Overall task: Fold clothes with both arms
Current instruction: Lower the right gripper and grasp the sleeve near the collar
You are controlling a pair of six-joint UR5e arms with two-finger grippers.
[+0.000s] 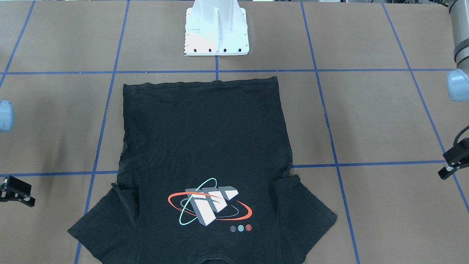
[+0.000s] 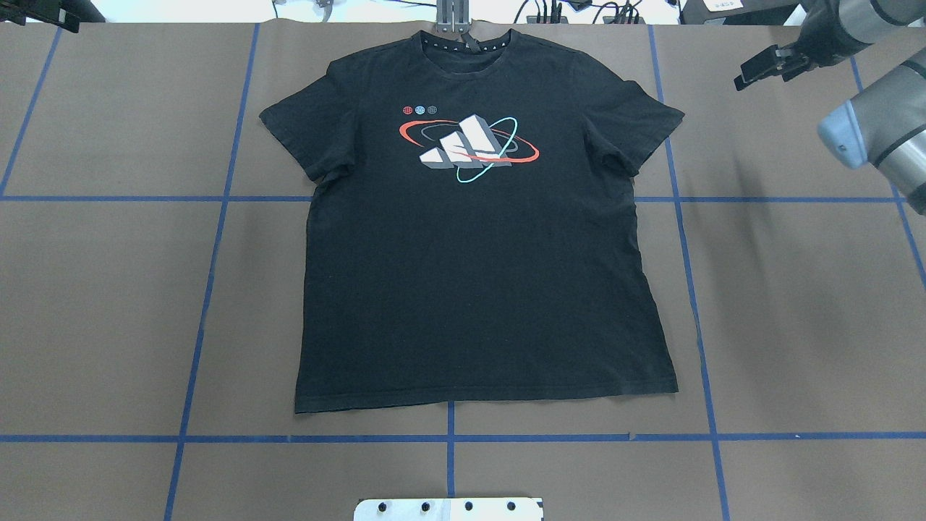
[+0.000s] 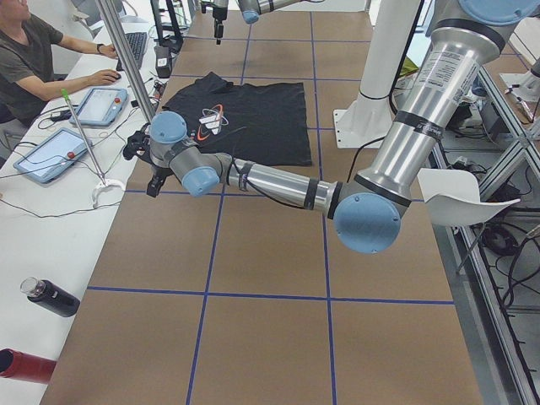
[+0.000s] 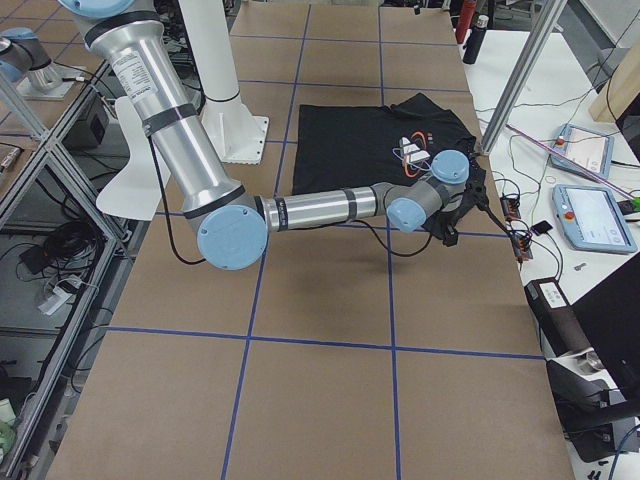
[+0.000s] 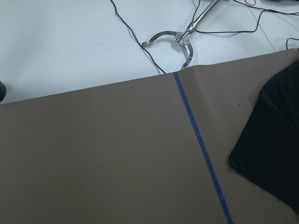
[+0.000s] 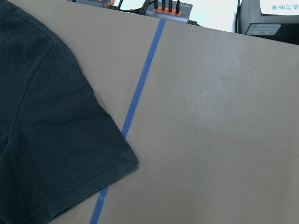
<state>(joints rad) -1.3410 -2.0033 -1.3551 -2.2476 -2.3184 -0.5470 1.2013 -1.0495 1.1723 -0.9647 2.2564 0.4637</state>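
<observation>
T-shirt (image 2: pixel 477 275) flat on counter (image 2: pixel 796 289), print up.
L tool (image 1: pixel 450 167) and R tool (image 2: pixel 756 70) flank it, both clear; aperture: both wide open.

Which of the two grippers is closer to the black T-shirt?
The right. The right gripper hangs just off one sleeve of the T-shirt; the left gripper sits farther out from the opposite sleeve.
</observation>
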